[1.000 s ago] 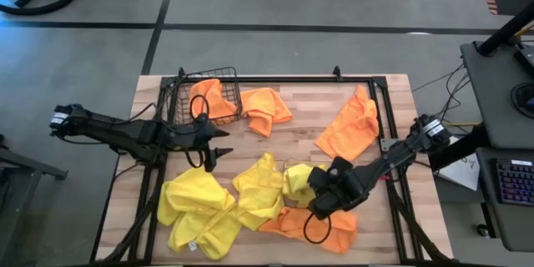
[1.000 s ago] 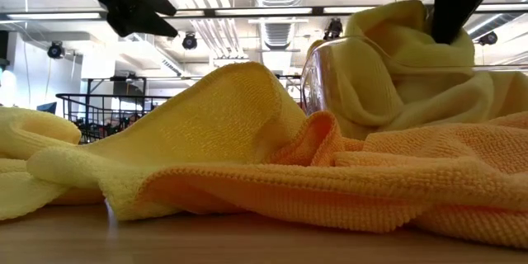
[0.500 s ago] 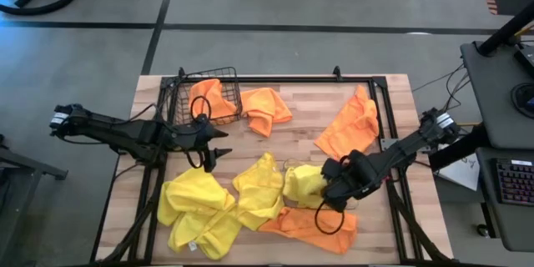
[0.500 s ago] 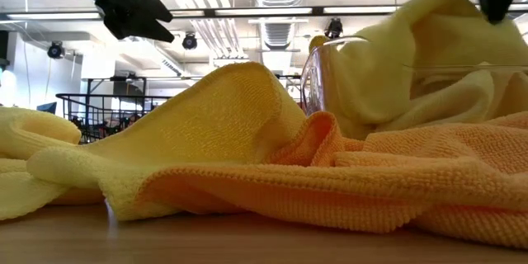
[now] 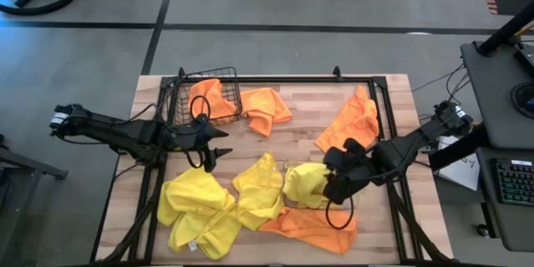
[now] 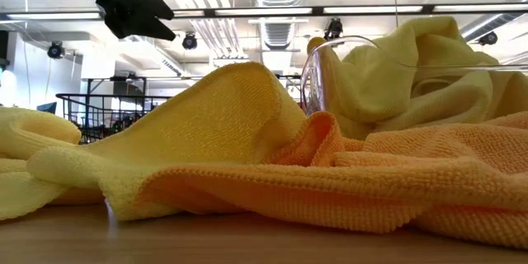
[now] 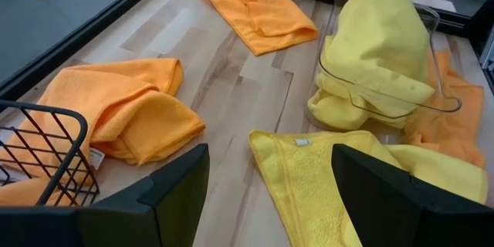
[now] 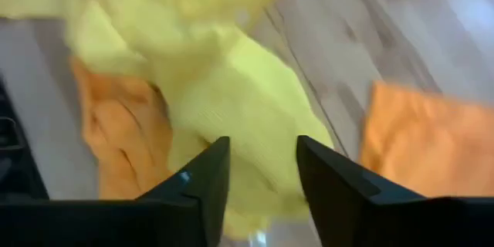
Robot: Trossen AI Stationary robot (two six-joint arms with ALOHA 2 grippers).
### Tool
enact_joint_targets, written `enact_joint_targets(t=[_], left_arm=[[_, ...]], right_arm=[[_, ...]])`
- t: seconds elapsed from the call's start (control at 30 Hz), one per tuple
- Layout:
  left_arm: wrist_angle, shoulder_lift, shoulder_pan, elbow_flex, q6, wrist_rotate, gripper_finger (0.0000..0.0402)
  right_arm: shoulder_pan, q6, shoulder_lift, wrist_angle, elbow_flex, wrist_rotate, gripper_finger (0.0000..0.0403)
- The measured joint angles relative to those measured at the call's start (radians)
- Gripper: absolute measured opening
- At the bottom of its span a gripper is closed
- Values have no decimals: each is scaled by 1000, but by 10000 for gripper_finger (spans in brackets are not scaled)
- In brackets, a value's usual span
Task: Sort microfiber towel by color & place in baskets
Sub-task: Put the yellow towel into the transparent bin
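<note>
The clear plastic bin (image 5: 289,168) stands right of the table's middle with a yellow towel (image 5: 302,183) heaped in it, spilling over the rim (image 7: 386,104). My right gripper (image 5: 329,188) is partly open and closing just above and to the right of that towel (image 8: 239,100), touching nothing. The dark wire basket (image 5: 179,92) at the far left holds an orange towel (image 5: 210,98). My left gripper (image 5: 219,144) waits open above bare wood near the basket (image 7: 38,154). Loose yellow towels (image 5: 200,209) lie flat at the near left.
Orange towels lie beside the basket (image 5: 267,108), at the far right (image 5: 350,125) and at the near edge under the bin (image 5: 309,225). A yellow towel (image 5: 259,185) lies just left of the bin. Bare wood (image 5: 292,138) shows in the middle. A black frame (image 5: 367,79) edges the table.
My right gripper has risen from the bin and drawn back toward the table's right and far side, leaving the low view almost entirely. The yellow towel's top was pulled up into a peak, then sagged back onto the heap in the bin.
</note>
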Motion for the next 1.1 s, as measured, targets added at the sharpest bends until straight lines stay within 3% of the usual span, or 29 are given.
enact_joint_targets(t=[0.23, 0.47, 1.1], left_arm=[[1, 0, 0, 0, 0, 0, 256], [3, 0, 0, 0, -3, 0, 256], [3, 0, 0, 0, -4, 0, 256]], right_arm=[[-52, -74, 72, 61, -60, 12, 18], [-106, -91, 176, 140, -179, -87, 9], [-133, -118, 338, 197, -223, -81, 9]])
